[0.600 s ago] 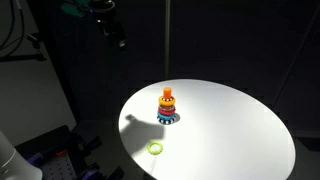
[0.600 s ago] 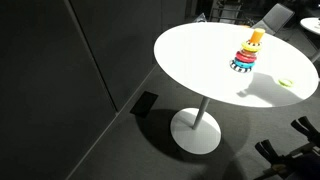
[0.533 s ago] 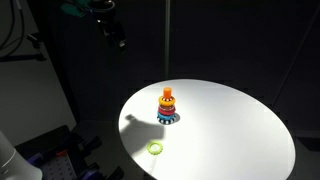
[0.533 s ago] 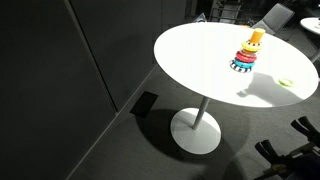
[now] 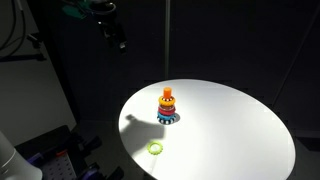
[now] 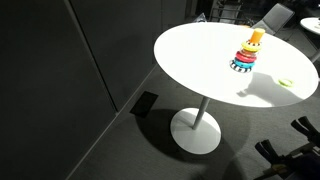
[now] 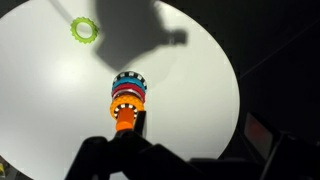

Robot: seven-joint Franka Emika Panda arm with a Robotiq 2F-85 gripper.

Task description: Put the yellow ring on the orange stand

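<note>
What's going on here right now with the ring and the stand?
The gripper hangs high above the round white table, with nothing visibly in it. The yellow ring lies flat on the table near its edge, apart from the orange stand, which already carries several coloured rings. The yellow ring has not been picked up yet.

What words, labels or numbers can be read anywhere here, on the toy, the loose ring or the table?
None can be read.
No writing shows on the orange stand, the yellow ring or the white table in any view.
The dark surroundings are too dim to tell whether anything there carries a label.
</note>
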